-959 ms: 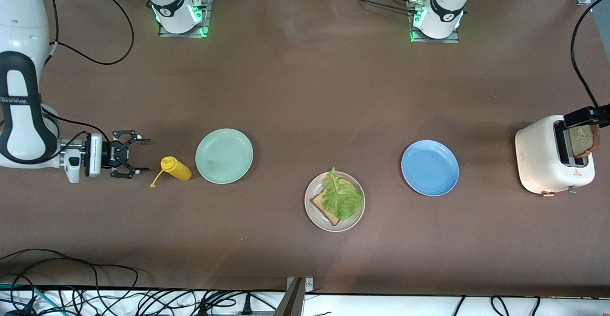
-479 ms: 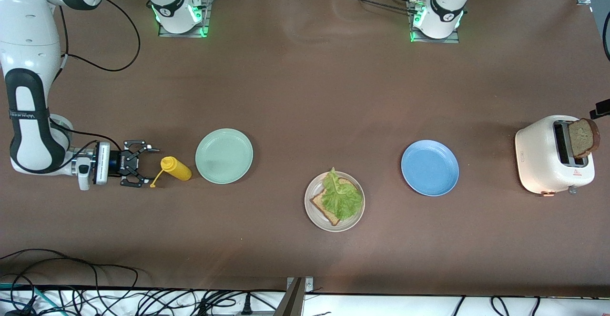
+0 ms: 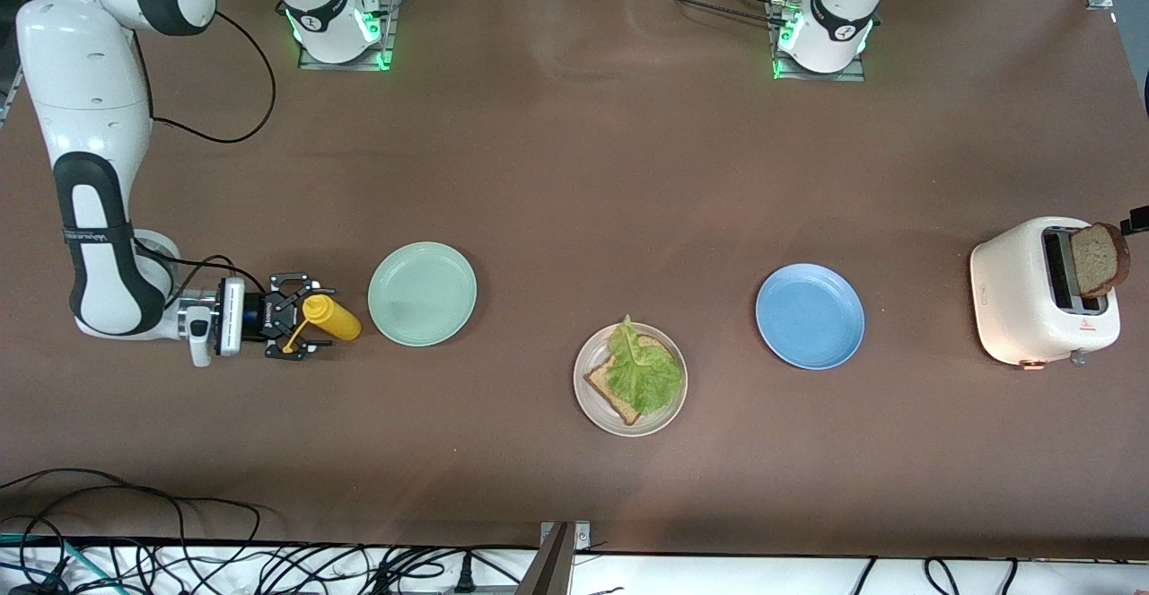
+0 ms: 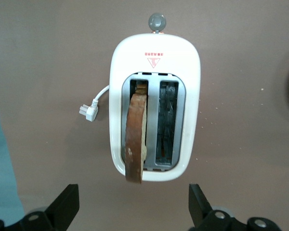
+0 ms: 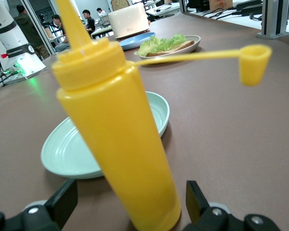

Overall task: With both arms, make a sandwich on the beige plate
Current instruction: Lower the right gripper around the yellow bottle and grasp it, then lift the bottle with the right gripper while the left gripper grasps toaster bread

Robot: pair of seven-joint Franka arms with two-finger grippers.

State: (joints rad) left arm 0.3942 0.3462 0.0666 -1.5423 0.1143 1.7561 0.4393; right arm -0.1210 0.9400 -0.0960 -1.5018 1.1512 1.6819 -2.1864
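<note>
The right hand (image 3: 310, 326) sits low at the right arm's end of the surface (image 3: 556, 173), its fingers (image 5: 62, 202) spread wide on either side of the upright yellow squeeze bottle (image 3: 330, 317) without clamping it. Just beside the bottle lies the mint-green plate (image 3: 422, 293). The beige plate (image 3: 630, 380), nearer the front camera, carries one toast slice (image 3: 614, 390) with a lettuce leaf (image 3: 641, 367) on top. The left hand (image 4: 135, 211) hangs released above the white toaster (image 3: 1041, 292), where a second toast slice (image 3: 1097, 259) stands in a slot. The blue plate (image 3: 810, 315) lies between toaster and beige plate.
</note>
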